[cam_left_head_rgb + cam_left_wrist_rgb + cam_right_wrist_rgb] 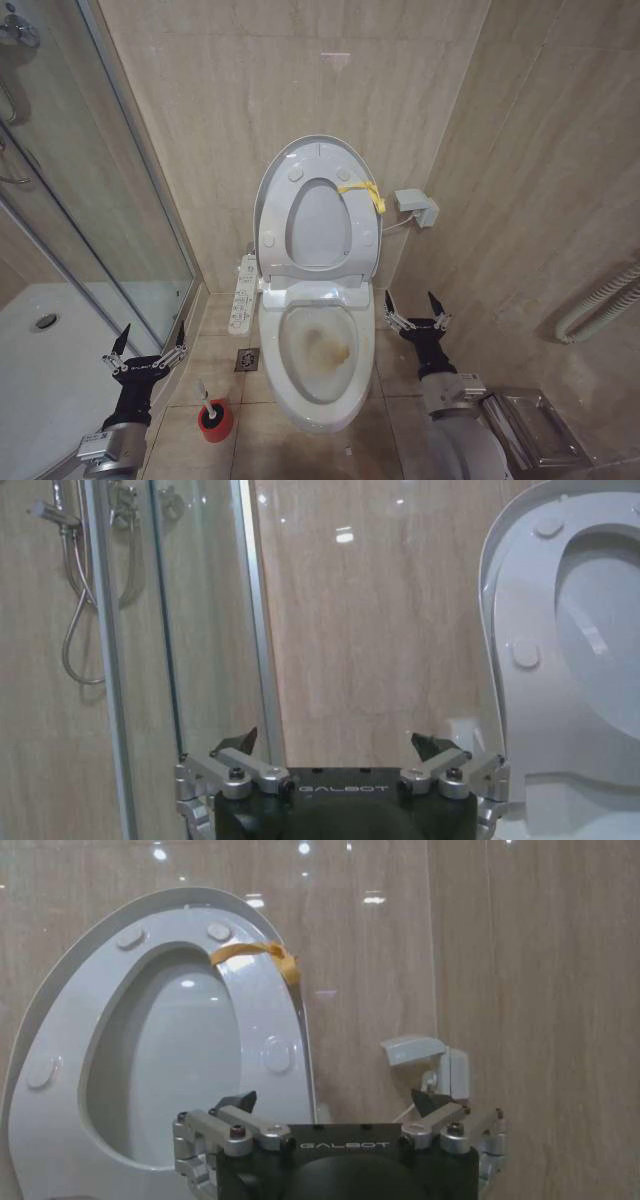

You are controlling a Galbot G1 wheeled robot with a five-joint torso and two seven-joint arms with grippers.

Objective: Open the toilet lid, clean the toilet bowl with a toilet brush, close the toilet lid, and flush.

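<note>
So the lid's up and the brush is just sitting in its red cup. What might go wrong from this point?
1. The toilet brush has a thin handle standing in a small red cup; the open left gripper might tip the cup while grabbing it.
2. The toilet lid and seat ring lean upright against the wall; a bump from the open right gripper nearby might drop them.
3. The toilet bowl is stained; brushing might splash onto the floor.

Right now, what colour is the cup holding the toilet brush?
Red holder cup, with the toilet brush standing in it; head view shows it best.
</note>
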